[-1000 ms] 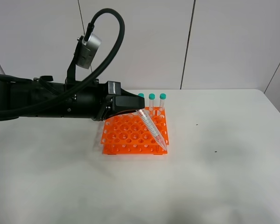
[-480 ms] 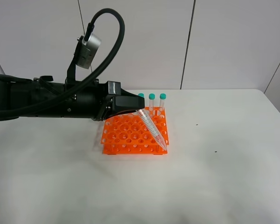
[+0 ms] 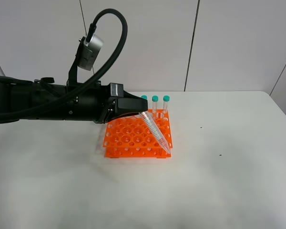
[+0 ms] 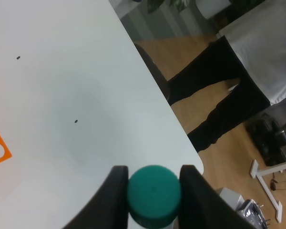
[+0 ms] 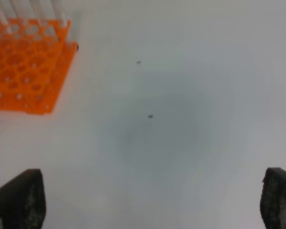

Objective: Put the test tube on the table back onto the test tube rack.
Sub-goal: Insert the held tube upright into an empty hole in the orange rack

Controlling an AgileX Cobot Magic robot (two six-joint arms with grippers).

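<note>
Left arm [image 3: 47, 102] horizontal over rack [image 3: 126, 137], test tube [image 3: 156, 132] (tilted) between fingers [image 4: 110, 198]

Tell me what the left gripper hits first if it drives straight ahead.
Probably nothing: past the left gripper and the tube it holds, the wrist view shows only table ahead. The standing tubes may sit beside that line; depth is unclear.
</note>
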